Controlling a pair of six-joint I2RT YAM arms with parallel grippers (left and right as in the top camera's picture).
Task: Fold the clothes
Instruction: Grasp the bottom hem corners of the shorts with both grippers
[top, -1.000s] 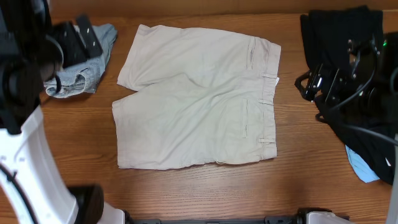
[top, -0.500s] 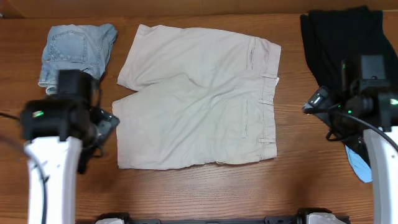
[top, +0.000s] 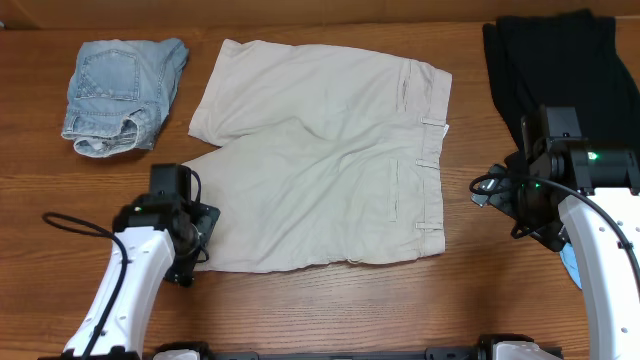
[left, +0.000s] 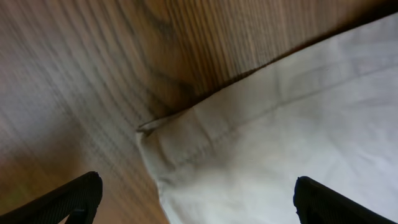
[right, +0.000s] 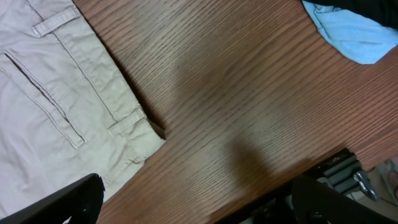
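Cream shorts (top: 320, 160) flat | denim shorts (top: 115, 95) bunched | wood-grain table (top: 330, 310)

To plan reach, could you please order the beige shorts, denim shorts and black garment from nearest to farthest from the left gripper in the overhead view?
1. Beige shorts, at the left gripper.
2. Denim shorts, back left.
3. Black garment, far right.

We see a brown wooden table (top: 330, 315) with heavy grain and a soft satin sheen. The cream-beige cloth shorts (top: 330, 170) look matt and smooth-woven, with neat stitching. The faded light-blue denim shorts (top: 110, 85) look rougher, and the big black fabric garment (top: 545, 55) is totally matt.
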